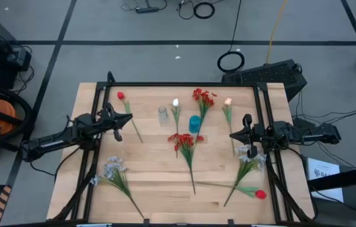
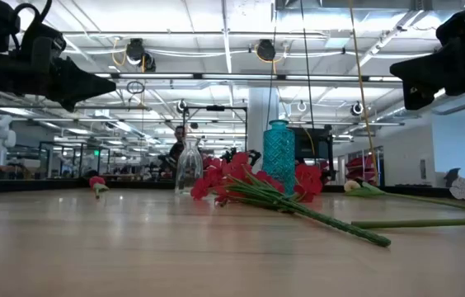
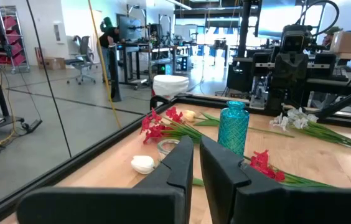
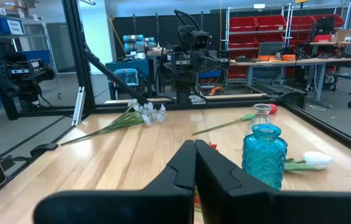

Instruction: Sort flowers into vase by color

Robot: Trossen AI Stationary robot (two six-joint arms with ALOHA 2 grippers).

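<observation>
On the pale wooden desk [image 1: 146, 183] the long green-stemmed artificial flowers [image 1: 186, 146] are lying scattered around a teal patterned glass vase [image 1: 194, 123] and a small clear glass vase [image 1: 163, 115]; none is standing in either. The left pincer [image 1: 117, 124] is hovering at the desk's left side, its fingers nearly together and empty. The right pincer [image 1: 240, 134] is hanging at the right, pressed together, holding nothing. Overlapping stems are risking a double pick, and a careless reach could be tipping the light vases.
</observation>
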